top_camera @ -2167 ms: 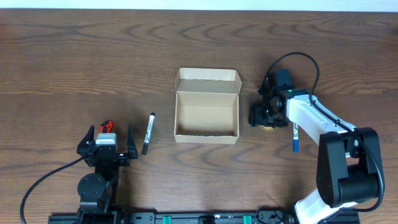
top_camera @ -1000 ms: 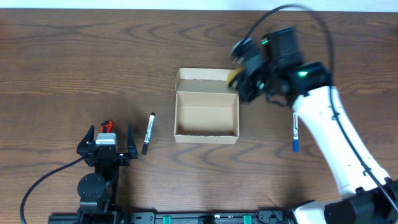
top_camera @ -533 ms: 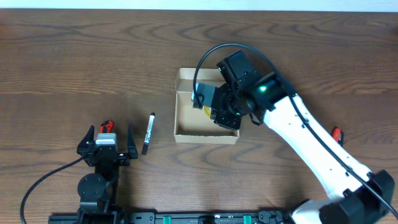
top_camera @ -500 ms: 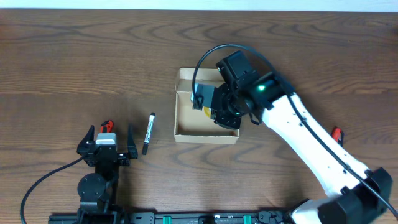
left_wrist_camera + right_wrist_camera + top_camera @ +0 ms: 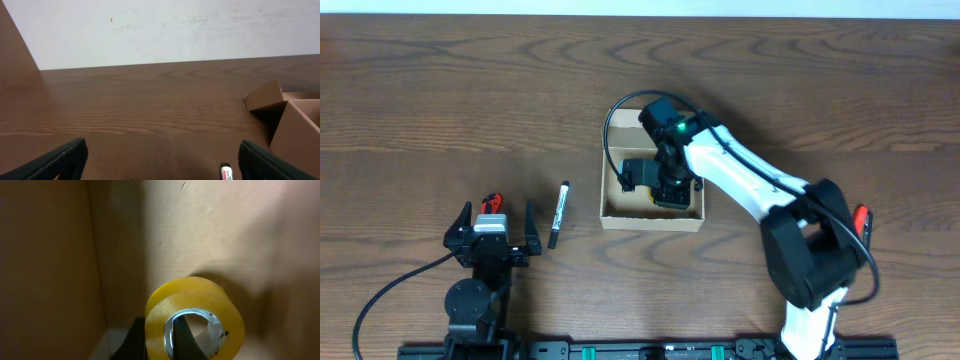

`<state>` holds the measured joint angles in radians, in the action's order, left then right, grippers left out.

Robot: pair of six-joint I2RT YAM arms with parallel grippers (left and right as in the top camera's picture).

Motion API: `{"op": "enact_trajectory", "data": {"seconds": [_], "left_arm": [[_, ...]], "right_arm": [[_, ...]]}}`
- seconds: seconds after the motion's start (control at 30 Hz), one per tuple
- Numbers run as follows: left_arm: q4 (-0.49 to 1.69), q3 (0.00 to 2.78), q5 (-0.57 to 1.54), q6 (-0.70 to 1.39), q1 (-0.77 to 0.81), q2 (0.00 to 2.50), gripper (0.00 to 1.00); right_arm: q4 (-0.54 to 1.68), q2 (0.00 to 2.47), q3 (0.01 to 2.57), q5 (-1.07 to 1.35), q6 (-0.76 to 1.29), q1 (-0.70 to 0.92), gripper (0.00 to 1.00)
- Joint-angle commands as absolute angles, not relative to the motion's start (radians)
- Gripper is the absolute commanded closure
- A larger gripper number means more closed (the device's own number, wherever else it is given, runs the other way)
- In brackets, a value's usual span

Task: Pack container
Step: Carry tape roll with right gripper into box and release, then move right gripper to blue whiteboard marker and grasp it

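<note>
The container (image 5: 650,222) is an open tan cardboard box at the table's centre, its flap folded back; its corner (image 5: 295,132) shows at the right of the left wrist view. My right gripper (image 5: 661,190) reaches down inside it. In the right wrist view that gripper (image 5: 159,341) is shut on the wall of a yellow tape roll (image 5: 200,307), one finger outside and one through the hole, close to the box's inner walls. My left gripper (image 5: 497,220) rests open near the front left, nothing between its fingers (image 5: 60,159).
A black-capped white marker (image 5: 559,213) lies between the left gripper and the box; its tip (image 5: 228,173) shows by the left gripper's right finger. A red-tipped item (image 5: 493,203) lies just ahead of the left gripper. Another red item (image 5: 863,217) peeks out beside the right arm.
The right arm has swung left from beside the box and lowered the tape roll into the box. The left arm has not moved.
</note>
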<state>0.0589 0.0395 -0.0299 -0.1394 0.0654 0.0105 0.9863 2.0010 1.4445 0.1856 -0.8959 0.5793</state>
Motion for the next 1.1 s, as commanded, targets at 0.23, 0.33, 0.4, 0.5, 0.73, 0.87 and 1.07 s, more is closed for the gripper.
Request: {"op": "enact_trajectory", "data": {"seconds": [0.23,0.33,0.4,0.5,0.73,0.87,1.07], "left_arm": [[0.075,0.006,-0.033,-0.157,0.059,0.004,0.05],[0.075,0.006,-0.033,-0.157,0.059,0.004,0.05],[0.075,0.006,-0.033,-0.157,0.059,0.004,0.05],[0.075,0.006,-0.033,-0.157,0.059,0.004,0.05],[0.075,0.006,-0.033,-0.157,0.059,0.004,0.05],[0.075,0.006,-0.033,-0.157,0.059,0.004,0.05],[0.075,0.006,-0.033,-0.157,0.059,0.004,0.05]], "right_arm": [[0.994,1.987,1.469,0.179,-0.87,0.577,0.55],[1.011,1.916,1.504,0.184,-0.81,0.573,0.44],[1.019,1.855,1.534,0.179,-0.658,0.569,0.29],[1.059,1.771,1.574,0.14,-0.486,0.553,0.7],[1.108,1.584,1.591,-0.106,0.014,0.385,0.41],[1.149,1.524,1.591,-0.161,0.213,0.182,0.18],[1.238,1.524,1.539,-0.149,0.287,-0.089,0.21]]}}
